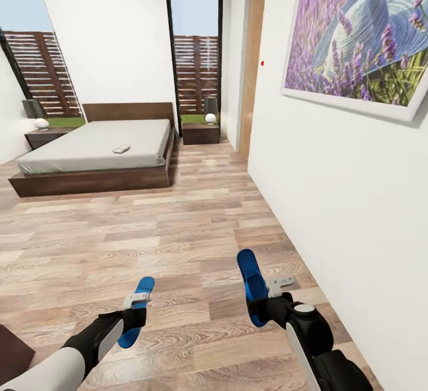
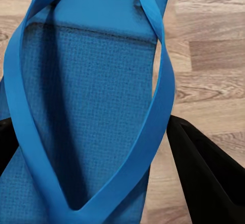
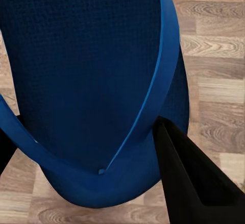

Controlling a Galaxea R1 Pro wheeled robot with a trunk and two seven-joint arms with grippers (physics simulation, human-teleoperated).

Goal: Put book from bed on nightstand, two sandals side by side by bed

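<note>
Far ahead: bed point(image 1: 89, 147), a nightstand point(image 1: 200, 133) at its right head corner, book point(image 1: 121, 149) near the mattress's right edge. Nearer: left gripper point(image 1: 135, 306) clamped on one sandal point(image 1: 136, 311), right gripper point(image 1: 268, 296) on the other sandal point(image 1: 252, 287), both above floor point(image 1: 178, 230). Probably light, floppy foam; best pinched across the sole.

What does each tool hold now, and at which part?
Each holds a blue sandal: the left tool clamps the left sandal mid-sole, the right tool the right sandal near its toe end.
</note>
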